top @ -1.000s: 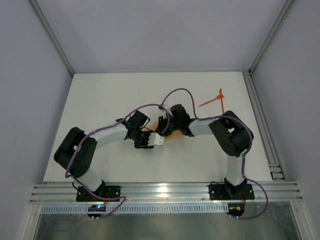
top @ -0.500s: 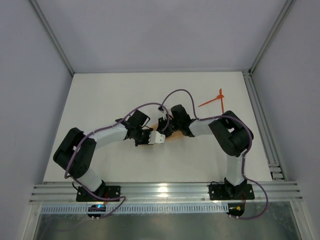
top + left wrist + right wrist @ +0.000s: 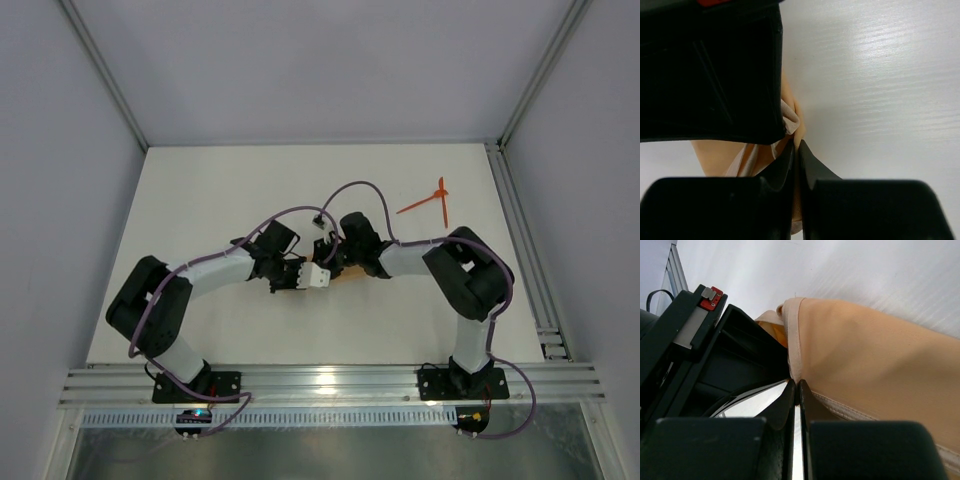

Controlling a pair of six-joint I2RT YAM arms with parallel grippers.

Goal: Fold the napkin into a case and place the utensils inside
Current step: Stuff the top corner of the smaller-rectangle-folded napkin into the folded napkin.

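**A:** quick count, how many cloths and where?

**B:** just one napkin (image 3: 344, 277), middle of the table (image 3: 200, 200), mostly hidden under the two wrists. The left gripper (image 3: 797, 145) is pinched tight on its edge, and the right gripper (image 3: 796, 385) is clamped on a hem too, right beside it.

**A:** and the utensils (image 3: 420, 204)?

**B:** two, crossed, lying well apart from the napkin at far right, nothing touching them.

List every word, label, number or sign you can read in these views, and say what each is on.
No text can be read in any view.
The red tab on the left gripper is too small to show any marking.
The napkin, the utensils and the table are plain.
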